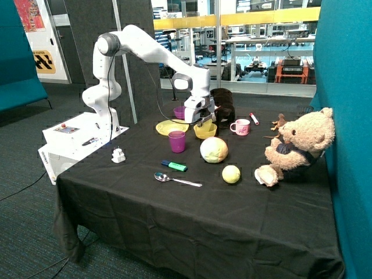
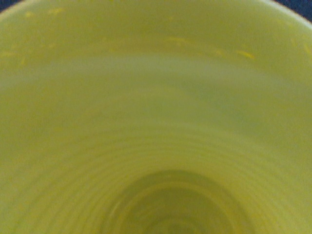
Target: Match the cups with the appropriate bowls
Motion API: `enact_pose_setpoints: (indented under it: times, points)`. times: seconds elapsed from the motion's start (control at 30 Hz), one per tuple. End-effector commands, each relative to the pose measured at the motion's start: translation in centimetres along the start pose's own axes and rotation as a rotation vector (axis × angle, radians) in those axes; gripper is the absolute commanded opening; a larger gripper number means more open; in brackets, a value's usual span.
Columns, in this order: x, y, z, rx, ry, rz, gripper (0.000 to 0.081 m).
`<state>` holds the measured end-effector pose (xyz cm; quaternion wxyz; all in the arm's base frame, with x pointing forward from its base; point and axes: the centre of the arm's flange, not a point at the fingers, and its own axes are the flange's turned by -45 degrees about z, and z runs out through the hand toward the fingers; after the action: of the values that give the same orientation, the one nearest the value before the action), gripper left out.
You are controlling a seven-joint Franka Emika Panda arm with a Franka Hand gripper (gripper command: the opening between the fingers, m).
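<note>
My gripper (image 1: 203, 122) hangs just above the yellow bowl (image 1: 205, 132), which stands mid-table between the yellow plate and the pink mug. The wrist view is filled by the ribbed inside of the yellow cup (image 2: 156, 122), seen from right above its mouth. In the outside view I cannot tell the yellow cup apart from the yellow bowl under the gripper. The purple cup (image 1: 176, 141) stands upright on the cloth in front of the plate. The purple bowl (image 1: 179, 111) sits behind the plate, close to the arm.
A wide yellow plate (image 1: 172, 127) lies beside the yellow bowl. A pink-and-white mug (image 1: 240, 127), a cabbage (image 1: 214, 150), a yellow ball (image 1: 231, 174), a green marker (image 1: 174, 165), a spoon (image 1: 174, 179) and a teddy bear (image 1: 296, 148) share the table. A dark object (image 1: 224, 107) stands behind the gripper.
</note>
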<state>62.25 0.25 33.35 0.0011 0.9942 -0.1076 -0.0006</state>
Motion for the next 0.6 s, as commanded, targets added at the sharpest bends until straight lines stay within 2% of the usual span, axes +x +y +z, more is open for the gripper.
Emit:
enact_pose_setpoints:
  times: [0.0, 0.57]
  points:
    - [-0.44, 0.19, 0.04, 0.0024, 0.0010, -0.013, 0.0599]
    - [-1.34, 1.12, -0.20, 0.0024, 0.0010, 0.005, 0.0640]
